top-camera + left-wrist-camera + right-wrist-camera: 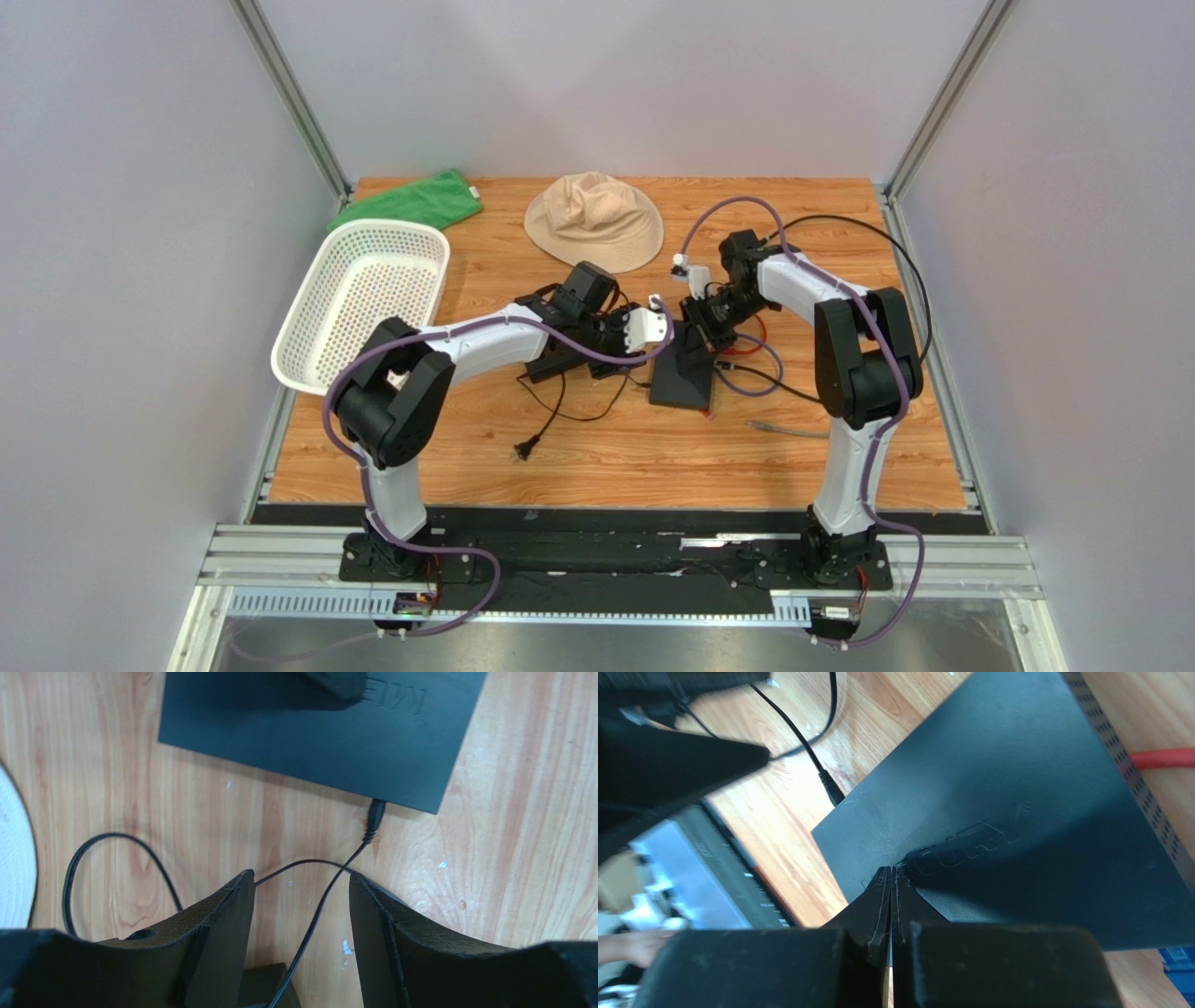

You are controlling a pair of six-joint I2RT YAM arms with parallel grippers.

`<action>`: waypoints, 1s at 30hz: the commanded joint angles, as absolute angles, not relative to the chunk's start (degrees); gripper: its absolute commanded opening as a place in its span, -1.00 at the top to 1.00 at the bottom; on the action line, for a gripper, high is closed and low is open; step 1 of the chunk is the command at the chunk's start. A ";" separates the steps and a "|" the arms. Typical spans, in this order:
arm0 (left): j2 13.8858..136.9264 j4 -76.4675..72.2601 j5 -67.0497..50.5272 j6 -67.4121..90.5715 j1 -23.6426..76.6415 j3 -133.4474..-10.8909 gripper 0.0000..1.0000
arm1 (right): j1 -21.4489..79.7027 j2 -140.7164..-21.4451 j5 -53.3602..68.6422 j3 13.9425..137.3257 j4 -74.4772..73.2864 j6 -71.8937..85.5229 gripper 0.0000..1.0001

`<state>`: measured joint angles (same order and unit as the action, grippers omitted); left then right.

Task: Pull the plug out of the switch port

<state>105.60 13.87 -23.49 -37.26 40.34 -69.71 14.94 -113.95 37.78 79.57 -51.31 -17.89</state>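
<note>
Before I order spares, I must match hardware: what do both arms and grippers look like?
The left arm and right arm have white shells, black joints and a lilac cable looped along. The left gripper and right gripper are matte black, tapering to wedges.

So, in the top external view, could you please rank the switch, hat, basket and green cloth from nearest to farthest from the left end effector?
1. Switch, just right of the left end effector.
2. Beige bucket hat, toward the far edge.
3. White basket and green cloth, off to the left: too close to call.
</note>
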 commanded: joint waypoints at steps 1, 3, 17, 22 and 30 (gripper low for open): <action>105.82 14.67 -27.24 -43.50 41.92 -71.46 -0.25 | 13.89 -122.16 30.85 75.24 -52.65 -18.28 1.00; 106.95 16.08 -27.77 -42.89 42.19 -72.06 -0.28 | 13.80 -122.69 31.72 75.23 -52.21 -18.02 1.00; 109.77 22.94 -31.28 -44.74 43.24 -75.49 -0.33 | 13.10 -124.10 33.66 76.55 -53.09 -18.72 1.00; 113.46 24.17 -30.06 -42.80 44.03 -79.80 -0.30 | 12.74 -124.37 34.10 76.64 -53.17 -18.63 1.00; 113.91 26.62 -31.46 -45.00 44.21 -80.77 -0.23 | 12.66 -124.89 34.45 77.08 -53.70 -18.81 1.00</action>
